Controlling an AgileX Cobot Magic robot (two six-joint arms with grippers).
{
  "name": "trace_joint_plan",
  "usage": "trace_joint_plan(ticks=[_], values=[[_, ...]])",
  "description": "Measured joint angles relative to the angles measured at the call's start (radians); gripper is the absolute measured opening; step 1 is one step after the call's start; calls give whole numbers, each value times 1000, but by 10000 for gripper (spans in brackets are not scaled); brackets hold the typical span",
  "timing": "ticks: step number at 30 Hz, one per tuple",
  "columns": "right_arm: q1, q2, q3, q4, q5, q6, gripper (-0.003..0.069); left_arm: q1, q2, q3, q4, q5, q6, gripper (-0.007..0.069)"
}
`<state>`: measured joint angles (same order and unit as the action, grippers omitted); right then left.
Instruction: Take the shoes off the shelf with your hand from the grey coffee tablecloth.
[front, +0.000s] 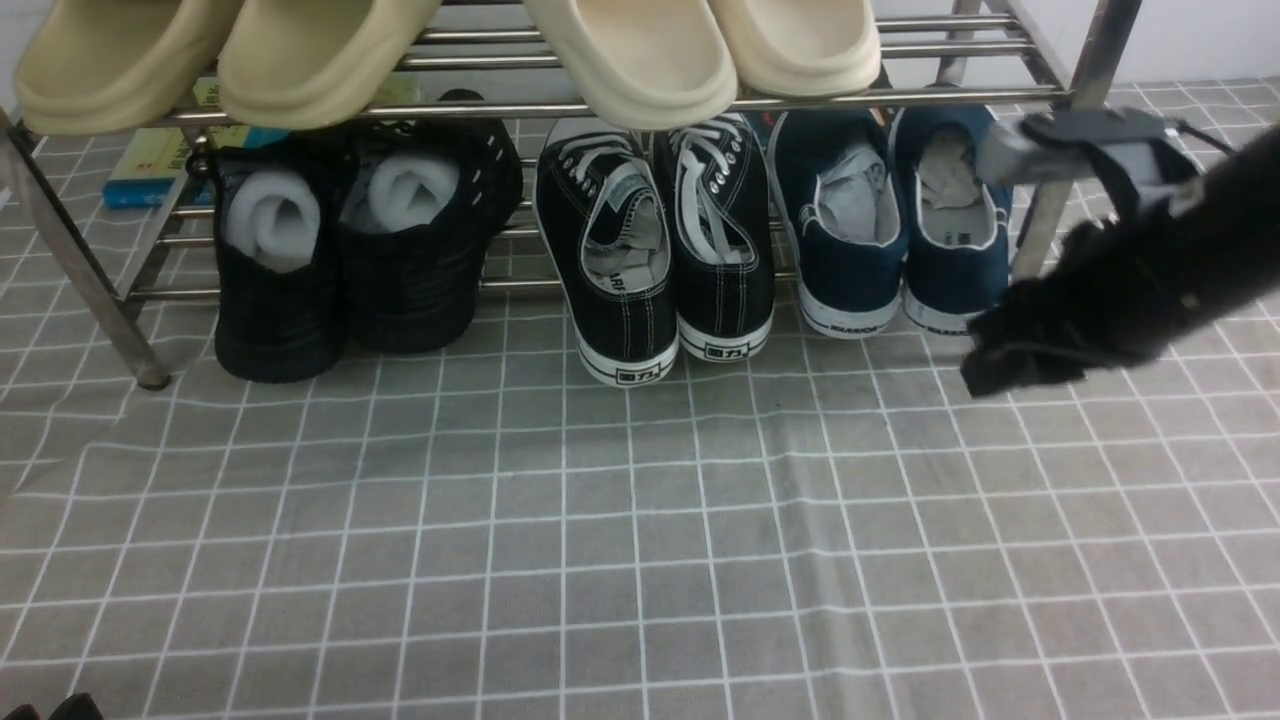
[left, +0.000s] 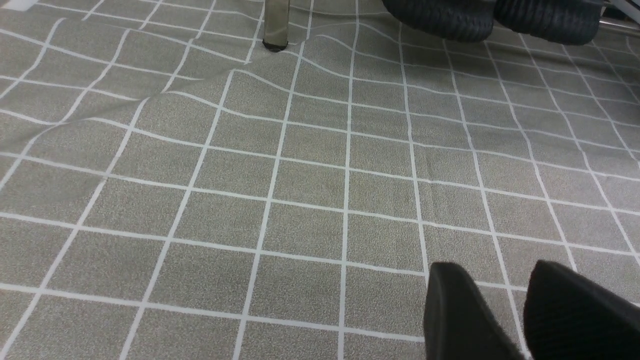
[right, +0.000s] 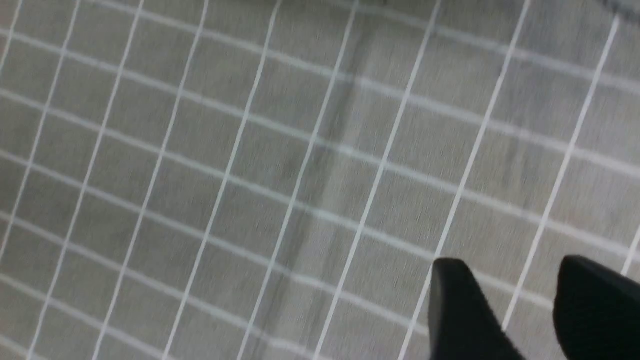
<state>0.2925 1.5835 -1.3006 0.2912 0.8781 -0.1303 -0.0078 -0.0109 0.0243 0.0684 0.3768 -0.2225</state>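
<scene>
The shoes, a navy blue slip-on pair (front: 850, 235) with white soles, stand heels outward at the right end of the shelf's (front: 900, 97) lower tier. Just right of them, in front of the rack's right leg, my right gripper (front: 1010, 360) hovers low over the grey coffee tablecloth (front: 640, 520), blurred. The right wrist view has it (right: 510, 265) open, only checked cloth (right: 250, 175) between the fingers. My left gripper (left: 497, 267) is open and empty over the cloth (left: 300, 200), at the near left.
Two pairs of cream slippers (front: 640, 50) lie on the top tier. Black lace-up sneakers (front: 655, 240) and all-black shoes stuffed with white foam (front: 340, 240) fill the lower tier. A blue and yellow book (front: 150, 165) lies behind. A rack leg (left: 276, 25) stands on wrinkled cloth.
</scene>
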Motion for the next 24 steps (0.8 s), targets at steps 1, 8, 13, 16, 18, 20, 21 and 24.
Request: trace_joint_plan(ticks=[1,8,13,16,18,20,21,24], values=[[16,50,-62,-42,4,22,326,0,0,0,0,0,0,240],[125,212,-292,-210,9,93,353,0,0,0,1,0,0,240],[152,284,-377,-258,-62,96,357,0,0,0,1,0,0,240],[152,315,-400,-280,-108,98,357,0,0,0,1,0,0,239],[151,337,-400,-291,-137,99,357,0,0,0,1,0,0,239],[151,357,-400,-297,-158,99,357,0,0,0,1,0,0,239],[151,364,-400,-300,-163,99,357,0,0,0,1,0,0,239],[151,382,-400,-302,-175,99,355,0,0,0,1,0,0,239]])
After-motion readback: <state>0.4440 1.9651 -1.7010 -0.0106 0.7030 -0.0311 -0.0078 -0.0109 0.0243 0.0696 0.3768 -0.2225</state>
